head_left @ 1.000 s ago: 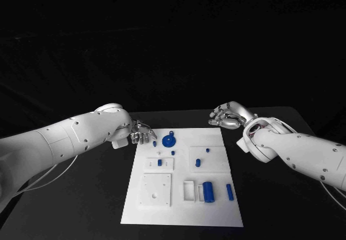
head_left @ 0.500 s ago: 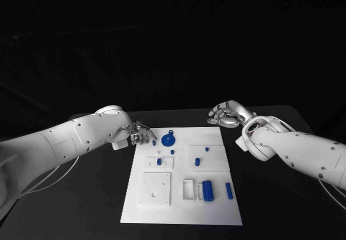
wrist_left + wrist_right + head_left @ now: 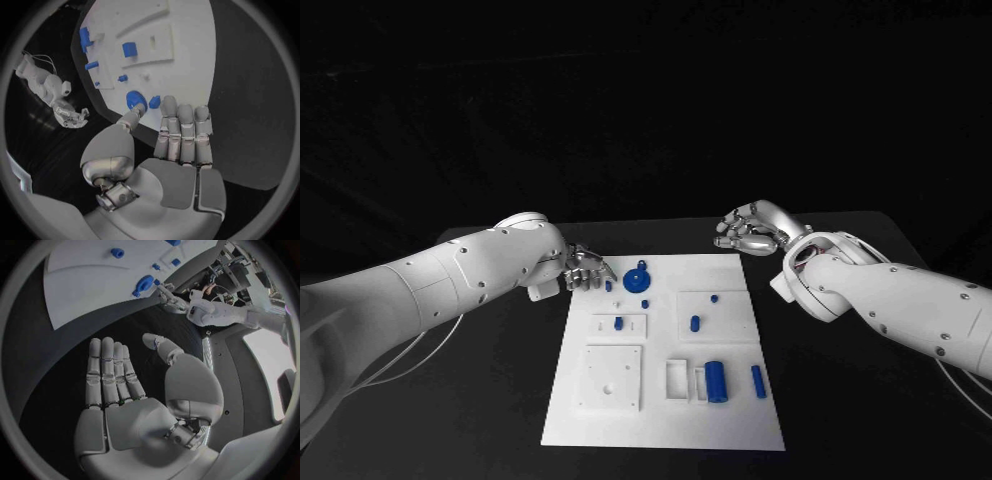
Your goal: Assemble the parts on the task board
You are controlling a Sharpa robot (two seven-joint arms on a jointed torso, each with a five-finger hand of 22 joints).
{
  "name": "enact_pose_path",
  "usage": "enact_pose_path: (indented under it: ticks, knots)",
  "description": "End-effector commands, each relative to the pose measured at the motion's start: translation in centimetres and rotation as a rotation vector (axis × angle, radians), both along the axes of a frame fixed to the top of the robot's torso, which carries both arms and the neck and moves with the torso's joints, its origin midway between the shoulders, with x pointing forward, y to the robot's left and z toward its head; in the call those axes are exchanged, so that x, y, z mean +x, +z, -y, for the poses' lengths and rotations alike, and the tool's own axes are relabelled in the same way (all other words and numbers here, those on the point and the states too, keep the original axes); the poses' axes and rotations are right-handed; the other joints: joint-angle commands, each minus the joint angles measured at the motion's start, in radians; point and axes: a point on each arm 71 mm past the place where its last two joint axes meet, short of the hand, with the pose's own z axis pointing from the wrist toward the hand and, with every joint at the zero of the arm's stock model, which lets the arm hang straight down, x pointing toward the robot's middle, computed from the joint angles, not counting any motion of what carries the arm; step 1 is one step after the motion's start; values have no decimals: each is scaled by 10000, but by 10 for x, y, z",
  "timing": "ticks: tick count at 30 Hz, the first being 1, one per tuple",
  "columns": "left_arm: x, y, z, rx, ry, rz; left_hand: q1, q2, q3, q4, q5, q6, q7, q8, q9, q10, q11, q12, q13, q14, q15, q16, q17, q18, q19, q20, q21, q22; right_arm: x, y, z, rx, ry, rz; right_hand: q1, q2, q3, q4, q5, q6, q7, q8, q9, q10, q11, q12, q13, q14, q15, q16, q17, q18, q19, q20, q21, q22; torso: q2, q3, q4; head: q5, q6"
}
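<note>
Lying flat mid-bench, the task board [image 3: 661,350] carries its blue parts, among them a round blue part [image 3: 638,279] near the far left corner. The left hand [image 3: 584,268], fingers partly curled and empty, has edged slightly closer to that corner over the last second. The right hand [image 3: 754,230] stays off the far right corner, released, empty. Likely a first pick is coming.
</note>
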Motion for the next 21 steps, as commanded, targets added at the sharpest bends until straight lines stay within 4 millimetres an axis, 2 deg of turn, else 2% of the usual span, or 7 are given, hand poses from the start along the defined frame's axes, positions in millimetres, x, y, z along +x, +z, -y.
enact_pose_path:
  ticks: [1, 9, 16, 21]
  knots:
    - [0, -2, 2, -193, -155, -113, 109, 41, 7, 21, -52, -74, -33, 39, 25, -36, -20, 42, 14, -26, -76, 70, 13, -21, 77, -944, 33, 140, -1, 0, -2, -32, 156, 4, 24, 33, -36, -34, 56, -76, 28, -68, -11, -57, -25, 41, -11, -40, 3, 63, -17, 155, 31, 56, -35, 8, 4, 7, -3, -4, 6]
    - [2, -5, 1, -265, -78, -83, 86, 143, -35, 41, -160, -143, -14, 34, 69, -87, -3, 59, 24, -69, -68, 79, 4, -45, 50, -942, 17, 164, -1, 0, -2, -33, 153, 3, 24, 33, -37, -35, 57, -77, 29, -68, -11, -58, -25, 44, -16, -40, 3, 65, -19, 155, 32, 56, -37, 11, 9, 17, -10, -26, 8]
    - [2, -7, 3, -292, -97, -150, 91, 190, -29, 56, -198, -189, -1, 10, 68, -127, 10, 52, 21, -102, -60, 72, -6, -50, 22, -943, -2, 169, -1, 0, -2, -34, 159, 3, 24, 34, -37, -35, 59, -78, 29, -67, -11, -58, -25, 48, -20, -40, 3, 66, -21, 155, 34, 56, -40, 14, 4, 11, -4, -34, 2]
    - [3, -7, 1, -284, -67, -166, 186, 342, 9, 17, -198, -230, 18, -19, 60, -159, 28, 51, 20, -135, -49, 72, -16, -59, -5, -939, -13, 181, -1, 0, -2, -36, 156, 2, 24, 34, -38, -35, 59, -79, 29, -67, -11, -59, -25, 51, -24, -41, 3, 67, -22, 155, 35, 56, -42, 17, 1, 11, 1, -29, -3]
